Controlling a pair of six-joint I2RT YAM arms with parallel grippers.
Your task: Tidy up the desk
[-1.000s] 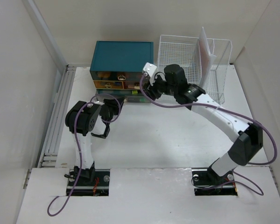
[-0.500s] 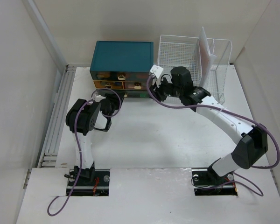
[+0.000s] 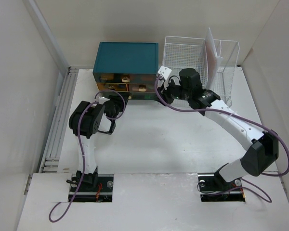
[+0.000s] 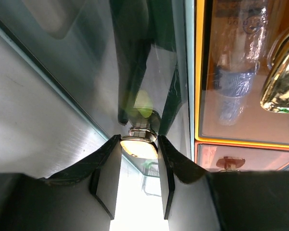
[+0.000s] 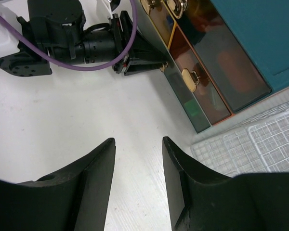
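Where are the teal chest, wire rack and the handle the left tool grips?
teal chest (image 3: 127, 57), top view, lid centre.
wire rack (image 3: 183, 55), top view, left bay mesh.
handle (image 4: 138, 146), left wrist view, gold knob.

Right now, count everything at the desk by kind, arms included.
Arms, left arm and right arm: 2
Drawer chest: 1
Wire rack: 1
Total at the desk: 4
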